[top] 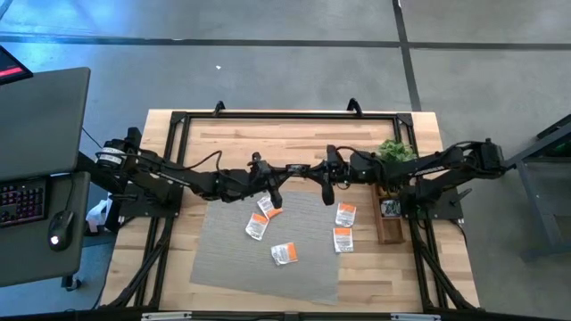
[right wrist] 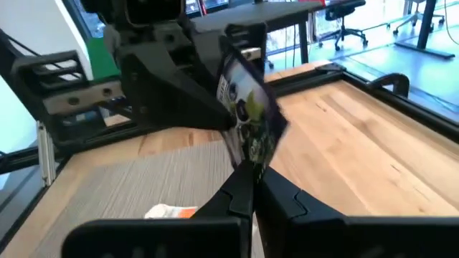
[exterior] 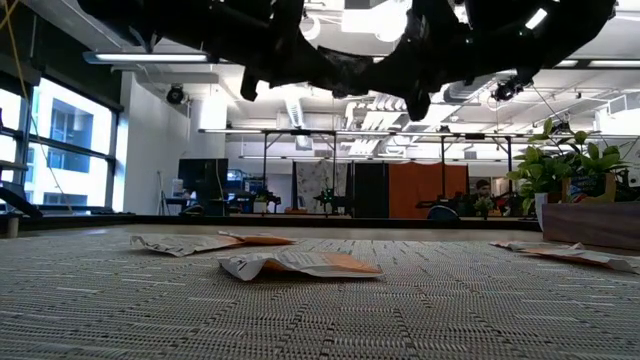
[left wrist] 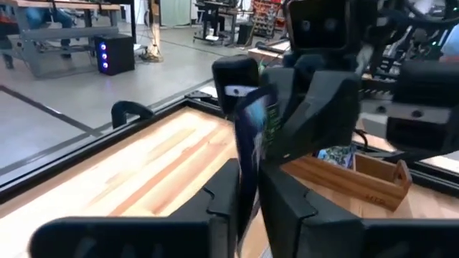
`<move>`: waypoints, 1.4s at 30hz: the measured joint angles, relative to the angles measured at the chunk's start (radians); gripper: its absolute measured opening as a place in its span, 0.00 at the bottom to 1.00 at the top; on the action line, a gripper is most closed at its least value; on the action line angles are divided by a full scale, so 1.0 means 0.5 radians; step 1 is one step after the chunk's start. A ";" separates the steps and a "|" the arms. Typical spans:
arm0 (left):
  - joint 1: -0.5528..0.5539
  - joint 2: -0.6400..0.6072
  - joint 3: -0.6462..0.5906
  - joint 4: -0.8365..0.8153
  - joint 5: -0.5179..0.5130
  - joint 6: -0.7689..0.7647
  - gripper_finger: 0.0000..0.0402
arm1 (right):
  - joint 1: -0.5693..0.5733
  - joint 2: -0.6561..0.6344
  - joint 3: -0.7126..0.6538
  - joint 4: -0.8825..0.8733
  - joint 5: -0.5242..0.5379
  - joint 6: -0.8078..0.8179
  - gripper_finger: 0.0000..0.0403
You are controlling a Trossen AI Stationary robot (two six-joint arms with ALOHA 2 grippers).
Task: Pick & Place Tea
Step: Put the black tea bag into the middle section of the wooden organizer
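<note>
A dark tea sachet [right wrist: 247,118] is held mid-air over the grey mat [top: 223,254], pinched between both tools. Right tool [right wrist: 252,188] is clamped on its edge; left tool [left wrist: 247,201] is also seen around it, fingers nearly together. Five orange-white sachets [top: 284,254] lie on and at the right edge of the mat on the tabletop [top: 232,138].

Black sachet [right wrist: 247,118] upright between both fingers, five orange-white sachets [top: 285,253] flat on and at right edge of mat
</note>
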 joint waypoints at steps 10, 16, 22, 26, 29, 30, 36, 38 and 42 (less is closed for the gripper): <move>-0.001 -0.002 0.000 -0.322 -0.031 -0.163 0.36 | 0.171 -0.203 0.000 -0.521 0.183 0.171 0.00; 0.000 -0.002 0.000 -0.413 -0.040 -0.264 0.40 | 0.321 -0.724 0.087 -1.706 0.292 0.688 0.00; 0.000 -0.002 0.000 -0.432 -0.042 -0.270 0.40 | 0.477 -0.909 0.549 -3.389 -0.008 1.617 0.00; 0.000 -0.002 -0.001 -0.419 -0.093 -0.276 0.40 | 0.580 -0.895 0.682 -3.997 -0.155 2.133 0.00; 0.000 -0.002 -0.001 -0.425 -0.115 -0.317 0.40 | 0.638 -0.892 0.626 -4.116 -0.153 2.294 0.00; 0.000 -0.002 -0.001 -0.431 -0.115 -0.322 0.40 | 0.650 -0.893 0.593 -4.118 -0.154 2.333 0.00; 0.000 -0.002 -0.001 -0.453 -0.132 -0.319 0.40 | 0.665 -0.892 0.369 -3.970 -0.271 2.432 0.00; 0.000 -0.002 -0.001 -0.454 -0.139 -0.318 0.40 | 0.659 -0.889 0.302 -3.922 -0.281 2.450 0.00; 0.000 -0.002 -0.001 -0.469 -0.144 -0.316 0.41 | 0.656 -0.867 0.355 -3.895 -0.125 2.476 0.00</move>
